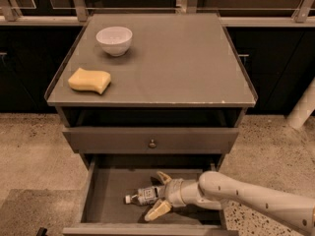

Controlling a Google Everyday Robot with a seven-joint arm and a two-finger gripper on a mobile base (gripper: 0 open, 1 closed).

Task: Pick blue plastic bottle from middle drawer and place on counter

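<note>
The blue plastic bottle (141, 196) lies on its side on the floor of the open middle drawer (109, 188), white cap pointing left. My gripper (153, 196) reaches in from the right, low inside the drawer. It is open, with one finger behind the bottle's right end and one in front of it. I cannot tell whether the fingers touch the bottle. The counter (182, 58) is the grey cabinet top above.
A white bowl (114, 39) and a yellow sponge (89, 80) sit on the left part of the counter. A shut drawer front with a small knob (152, 143) overhangs the open drawer. My arm (256, 200) crosses the drawer's right wall. Speckled floor lies on both sides.
</note>
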